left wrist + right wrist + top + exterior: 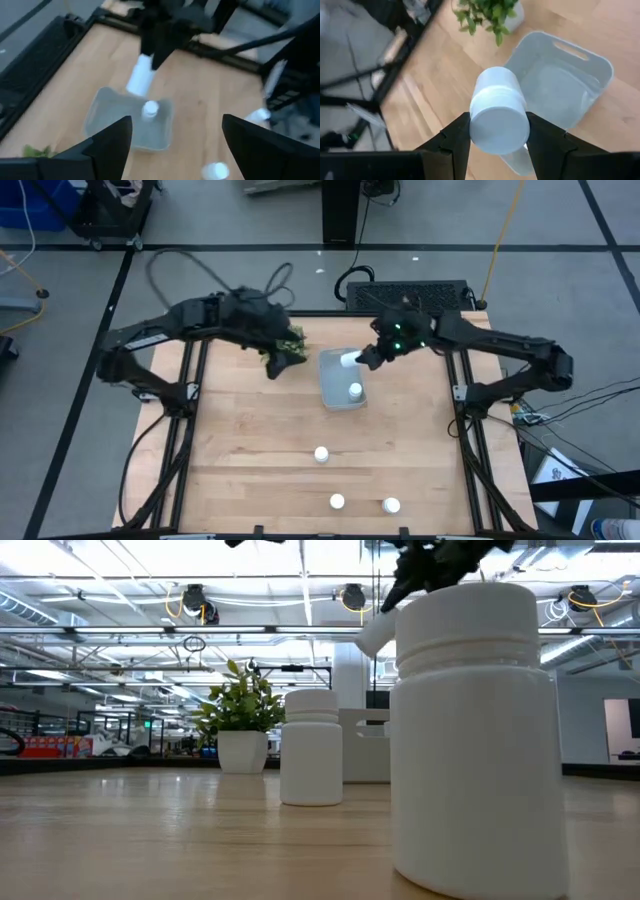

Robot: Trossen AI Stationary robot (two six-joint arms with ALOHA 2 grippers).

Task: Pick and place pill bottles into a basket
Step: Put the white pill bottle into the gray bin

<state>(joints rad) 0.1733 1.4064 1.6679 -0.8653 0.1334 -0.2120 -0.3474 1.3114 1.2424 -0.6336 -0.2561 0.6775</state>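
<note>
My right gripper [362,360] is shut on a white pill bottle [348,359] above the far end of the pale blue-grey basket [332,385]. One bottle [355,391] stands inside the basket. Three more bottles stand on the table nearer the front: one in the middle [321,454] and two close to the near edge [337,501] [391,505]. My left gripper [275,367] is open and empty, left of the basket and beside the green plant [292,340]. Its wrist view looks down on the basket [107,117] between its spread fingers. My right gripper pinches the bottle's round sides [476,117] between its two fingers [455,137], at the end nearer the wrist. The bottle's other end points away along the fingers, slanting down toward the basket [570,85]. The low view shows the bottle [378,632] tilted and lifted clear.
The potted plant [240,720] stands at the back, just left of the basket [362,745]. The two near bottles [475,740] [312,745] stand close to the low camera. Black frame rails [470,450] run along the table's sides. Bare wood lies between basket and front bottles.
</note>
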